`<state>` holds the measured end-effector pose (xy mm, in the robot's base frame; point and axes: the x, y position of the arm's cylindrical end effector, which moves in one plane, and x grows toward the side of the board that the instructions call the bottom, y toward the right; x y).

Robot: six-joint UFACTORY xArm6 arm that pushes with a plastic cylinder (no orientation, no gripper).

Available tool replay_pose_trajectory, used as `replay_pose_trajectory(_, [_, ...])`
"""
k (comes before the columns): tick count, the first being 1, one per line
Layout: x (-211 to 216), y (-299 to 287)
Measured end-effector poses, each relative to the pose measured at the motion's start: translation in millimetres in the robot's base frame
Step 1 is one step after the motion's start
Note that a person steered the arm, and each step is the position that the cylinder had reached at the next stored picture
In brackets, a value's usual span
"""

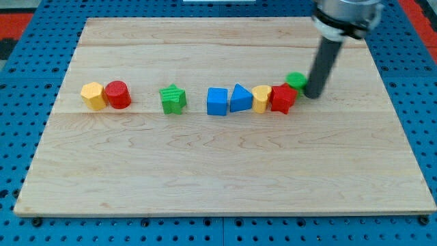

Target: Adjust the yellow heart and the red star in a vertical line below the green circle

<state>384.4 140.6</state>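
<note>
The green circle (295, 80) lies right of the board's middle. The red star (283, 98) sits just below and left of it, touching it. The yellow heart (261, 98) sits against the red star's left side. My tip (313, 93) rests on the board just right of the green circle and the red star, close to both.
A blue triangle (240, 98) touches the yellow heart's left side, with a blue cube (217, 101) beside it. A green star (173, 100) lies further left. A yellow hexagon (93, 96) and a red cylinder (118, 94) sit together at the left. The wooden board (218, 171) has blue pegboard around it.
</note>
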Motion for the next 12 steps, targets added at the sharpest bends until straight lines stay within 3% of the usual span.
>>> replay_pose_trajectory(2, [-89.7, -114.3])
replay_pose_trajectory(3, [-66.3, -38.3])
replay_pose_trajectory(4, [30.5, -4.7])
replay_pose_trajectory(6, [60.4, -13.3])
replay_pose_trajectory(7, [45.3, -76.7])
replay_pose_trajectory(9, [2.7, -105.4])
replay_pose_trajectory(10, [6.9, -145.0])
replay_pose_trajectory(11, [6.9, -133.9])
replay_pose_trajectory(12, [15.3, -65.7])
